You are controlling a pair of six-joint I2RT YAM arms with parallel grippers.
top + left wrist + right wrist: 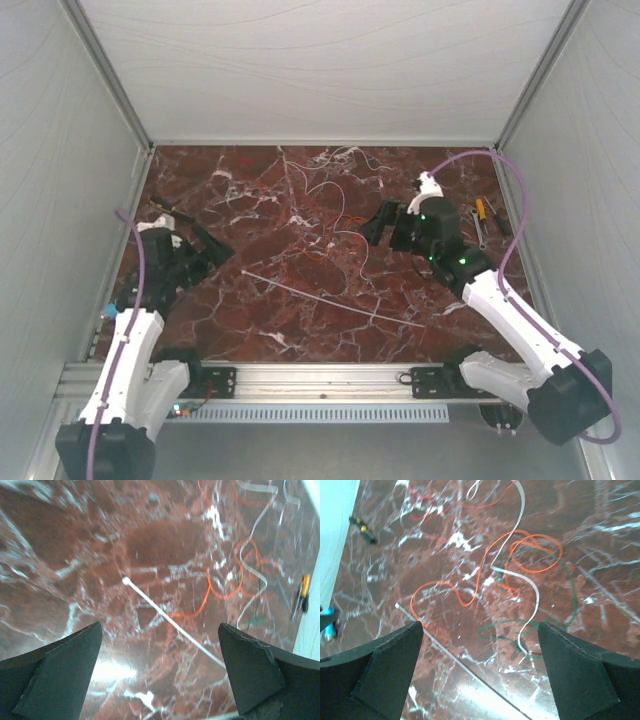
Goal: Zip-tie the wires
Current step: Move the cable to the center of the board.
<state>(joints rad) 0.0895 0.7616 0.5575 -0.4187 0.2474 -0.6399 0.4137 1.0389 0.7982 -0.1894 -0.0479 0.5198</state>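
While left jaws and right jaws both stand wide, holding nothing, I note the zip tie [330, 300] lying straight on the marble worktop [260, 335] between the arms. The wires [342, 212] curl loosely just beyond it.

No legible text or labels anywhere.

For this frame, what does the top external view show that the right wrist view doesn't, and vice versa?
Only top external: the left arm and right arm, the full length of the zip tie, and hand tools at the right edge of the table. Only right wrist: a green strand looping among the wires. Both: the straight zip tie, the curled orange and white wires, and the right gripper, open and empty.
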